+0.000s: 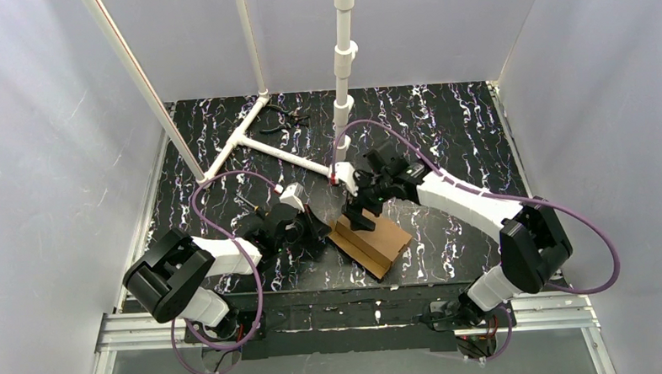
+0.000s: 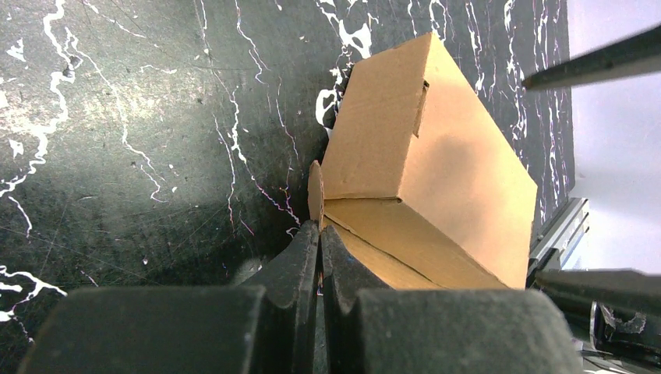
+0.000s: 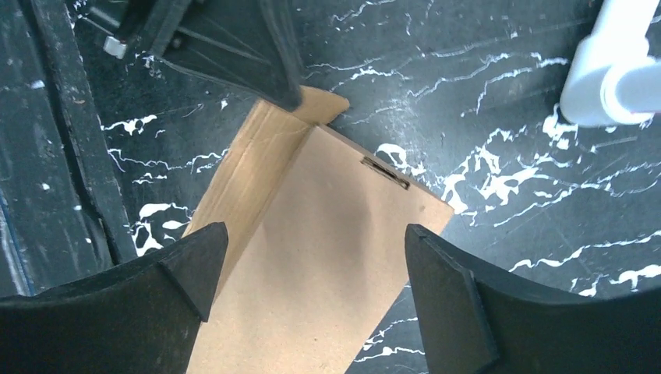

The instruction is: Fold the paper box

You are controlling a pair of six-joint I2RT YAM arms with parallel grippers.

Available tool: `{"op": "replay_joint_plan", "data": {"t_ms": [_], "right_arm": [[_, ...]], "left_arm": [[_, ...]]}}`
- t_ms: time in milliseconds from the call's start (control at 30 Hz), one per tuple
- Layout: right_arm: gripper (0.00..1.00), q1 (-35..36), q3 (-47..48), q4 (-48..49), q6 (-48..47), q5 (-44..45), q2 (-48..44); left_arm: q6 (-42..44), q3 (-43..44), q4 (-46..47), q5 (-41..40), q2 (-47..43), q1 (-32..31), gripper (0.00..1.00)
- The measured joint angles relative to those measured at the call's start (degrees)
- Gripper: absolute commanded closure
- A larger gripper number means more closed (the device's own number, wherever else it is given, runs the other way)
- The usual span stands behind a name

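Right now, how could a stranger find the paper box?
Look at the black marbled table, near its front edge. The paper box lies under the open right gripper: the only brown cardboard thing there, its corner tab pinched by the left gripper.

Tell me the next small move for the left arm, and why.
Probably keep the left gripper still to hold the small tab of the paper box. Its jaws are shut with the tips at that tab, which sticks out at the corner, while the right gripper hangs open above the box.
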Motion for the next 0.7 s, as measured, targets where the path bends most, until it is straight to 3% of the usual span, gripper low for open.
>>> {"op": "replay_joint_plan", "data": {"t_ms": [133,367,700], "right_arm": [[0.25,4.61,0.0,0.48,-0.13,6.19,-0.61],[0.3,9.42,-1.29,2.84,0.81,18.64,-0.61],[0.42,10.84,-4.59,4.83,2.51,21.27,-0.39]], "left_arm": [[-0.09,0.0,0.0,-0.24,0.0,0.0,1.0],[-0.15,-0.02,0.0,-0.83,0.0,-0.02,1.0],[-0.22,-0.17,0.37,-1.29,-0.07,-0.07,1.0]]}}
